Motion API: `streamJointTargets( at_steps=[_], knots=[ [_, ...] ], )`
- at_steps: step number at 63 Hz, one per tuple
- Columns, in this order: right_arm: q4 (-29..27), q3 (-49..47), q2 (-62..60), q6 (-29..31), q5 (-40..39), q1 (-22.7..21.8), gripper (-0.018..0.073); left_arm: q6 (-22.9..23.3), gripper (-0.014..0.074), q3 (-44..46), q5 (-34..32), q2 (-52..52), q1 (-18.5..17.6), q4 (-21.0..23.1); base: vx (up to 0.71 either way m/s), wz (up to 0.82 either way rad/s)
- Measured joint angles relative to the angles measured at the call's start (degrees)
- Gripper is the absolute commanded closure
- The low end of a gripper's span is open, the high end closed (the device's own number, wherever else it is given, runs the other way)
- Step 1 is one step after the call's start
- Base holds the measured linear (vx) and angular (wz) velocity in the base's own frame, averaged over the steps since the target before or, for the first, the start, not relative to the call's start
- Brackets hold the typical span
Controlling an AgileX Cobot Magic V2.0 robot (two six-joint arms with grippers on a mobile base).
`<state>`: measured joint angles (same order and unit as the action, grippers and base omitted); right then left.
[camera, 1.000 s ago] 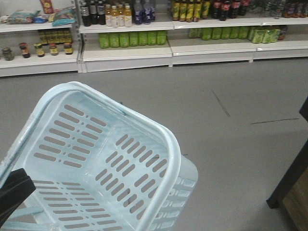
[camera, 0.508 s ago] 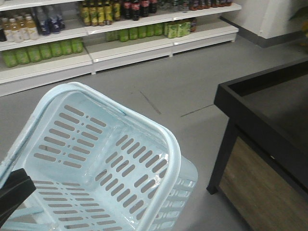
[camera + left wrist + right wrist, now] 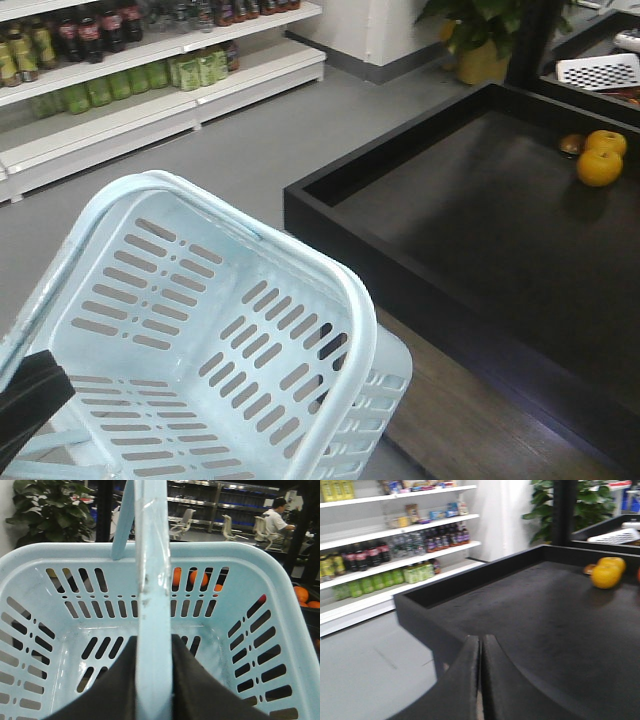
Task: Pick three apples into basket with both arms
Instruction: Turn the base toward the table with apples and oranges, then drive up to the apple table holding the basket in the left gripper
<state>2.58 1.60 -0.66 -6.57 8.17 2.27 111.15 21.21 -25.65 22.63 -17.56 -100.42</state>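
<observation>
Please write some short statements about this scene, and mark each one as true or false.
1. The basket is empty. True.
2. The left gripper is closed on the handle. True.
3. The right gripper holds an apple. False: it is shut and holds nothing.
4. Two oranges lie in the basket. False: they lie on the black table.
5. Bottles stand on the shelves. True.
</observation>
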Motion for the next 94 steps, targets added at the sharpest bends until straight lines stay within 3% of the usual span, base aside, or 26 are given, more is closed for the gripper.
streamJointTargets(
  at_steps=[48,94],
  knots=[
    [0.0,0.0,0.0,0.0,0.0,0.0,0.0564,0.0,0.0603,0.0,0.0,0.0,0.0,0.0,0.13,-0.51],
    [0.0,0.0,0.0,0.0,0.0,0.0,0.0564,0.0,0.0603,0.0,0.0,0.0,0.0,0.0,0.07,-0.24]
  ],
)
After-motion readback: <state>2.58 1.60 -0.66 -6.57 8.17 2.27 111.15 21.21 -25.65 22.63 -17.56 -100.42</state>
